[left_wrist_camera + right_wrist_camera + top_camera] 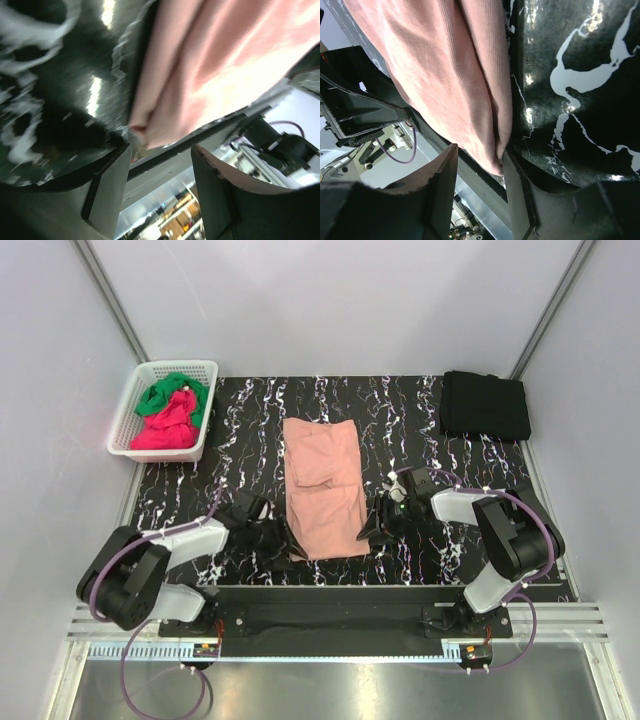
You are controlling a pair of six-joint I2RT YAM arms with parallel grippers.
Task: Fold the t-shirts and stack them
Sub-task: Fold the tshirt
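The salmon-pink t-shirt lies folded into a long strip in the middle of the black marbled table; no print shows. My left gripper is low at the strip's near left corner. In the left wrist view the gripper is open and the shirt's corner lies just beyond its fingertips, apart from them. My right gripper is at the near right corner. In the right wrist view it is open, with the shirt's folded edge reaching between the jaws and touching the right finger.
A white basket at the back left holds a green tee and a magenta-red tee. A folded black tee lies at the back right corner. The table's near edge runs just on the near side of both grippers.
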